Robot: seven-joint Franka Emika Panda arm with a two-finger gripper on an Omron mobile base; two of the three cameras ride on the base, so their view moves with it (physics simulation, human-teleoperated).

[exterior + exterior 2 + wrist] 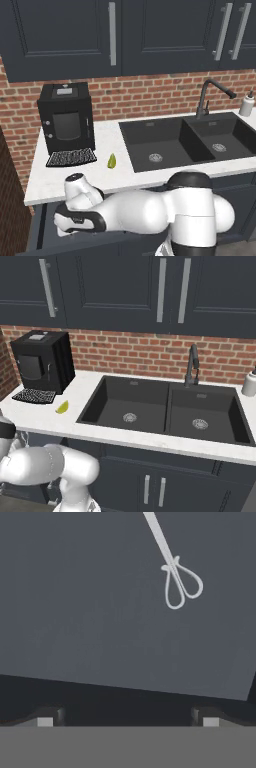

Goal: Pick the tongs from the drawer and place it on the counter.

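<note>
Down inside the wide dark navy-grey pull-out drawer [100, 627] lie the slim silvery-grey metal tongs [172, 567], flat on its dark floor. I see them from the camera on the hand, which looks straight down into the box.

My tool [128, 714] has its two small dark tips far apart, and nothing is between them. It holds nothing right now.

The tongs sit ahead of the tool and off to the right side of the hand picture, well apart from the tips. Their long line runs slanted, from the top edge of the picture down toward the right. The looped wire end is the end closer to my tool. The other end runs out of the picture at the top, so I cannot see it.

I think the tool has to go forward and a bit right, then turn so its tips sit across the thin handle, not along it. After that it can go down and close.

From the left base camera, the white arm bends low in front of the white marbled stone counter [75, 175], with the hand down at the open drawer. A small green wedge of fruit [111, 161] rests on that counter, near a black coffee machine [66, 120]. The tongs are not yet picked up.
</note>
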